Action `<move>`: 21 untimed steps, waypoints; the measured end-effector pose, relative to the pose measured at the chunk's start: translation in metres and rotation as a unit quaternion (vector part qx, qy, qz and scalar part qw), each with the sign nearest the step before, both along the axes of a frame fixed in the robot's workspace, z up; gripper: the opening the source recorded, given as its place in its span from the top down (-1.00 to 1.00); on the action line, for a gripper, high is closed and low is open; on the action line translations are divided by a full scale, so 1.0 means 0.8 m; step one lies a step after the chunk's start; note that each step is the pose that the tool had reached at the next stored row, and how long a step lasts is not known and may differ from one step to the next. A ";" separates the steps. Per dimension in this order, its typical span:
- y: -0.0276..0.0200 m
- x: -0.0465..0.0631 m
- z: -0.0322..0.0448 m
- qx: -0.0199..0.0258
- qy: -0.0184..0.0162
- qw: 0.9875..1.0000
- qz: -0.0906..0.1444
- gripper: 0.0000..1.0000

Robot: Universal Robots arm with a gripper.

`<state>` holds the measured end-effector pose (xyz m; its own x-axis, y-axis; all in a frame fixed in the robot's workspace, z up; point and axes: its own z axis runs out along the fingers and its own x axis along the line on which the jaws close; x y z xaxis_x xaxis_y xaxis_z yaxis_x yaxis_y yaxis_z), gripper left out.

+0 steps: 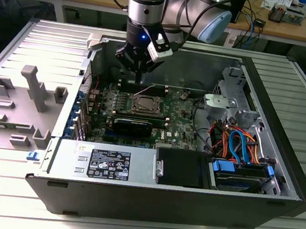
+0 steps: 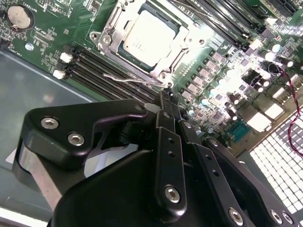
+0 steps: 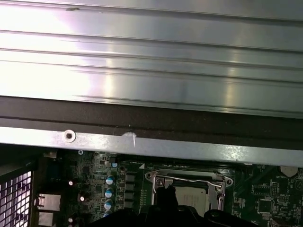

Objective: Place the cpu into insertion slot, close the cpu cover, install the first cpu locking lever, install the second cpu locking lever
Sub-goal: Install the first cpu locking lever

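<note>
Jaws together, tips hanging just over the memory slots [image 2: 102,66] beside the slot [image 1: 144,106], with the arm [image 1: 145,8] upright over the open case [image 1: 176,197] in the exterior view. The second wrist view gives the detail: cpu [image 2: 147,37] seated, cover [image 2: 110,26] down around it, one wire lever [image 2: 130,79] sticking out loose (tips right by its end). The first wrist view adds the ribbed counter [image 3: 151,61] beyond the case wall.
</note>
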<state>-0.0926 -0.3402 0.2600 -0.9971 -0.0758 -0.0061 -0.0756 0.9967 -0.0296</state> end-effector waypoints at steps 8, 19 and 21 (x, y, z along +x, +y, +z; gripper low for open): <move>0.0001 0.000 -0.0025 -0.002 0.000 1.000 -0.001 0.79; 0.0029 0.011 -0.0097 -0.003 0.000 1.000 -0.021 0.79; 0.0029 0.012 -0.0101 -0.003 0.000 1.000 -0.021 0.79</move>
<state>-0.0829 -0.3379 0.2519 -0.9994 -0.0337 -0.0056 -0.0335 0.9988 -0.0350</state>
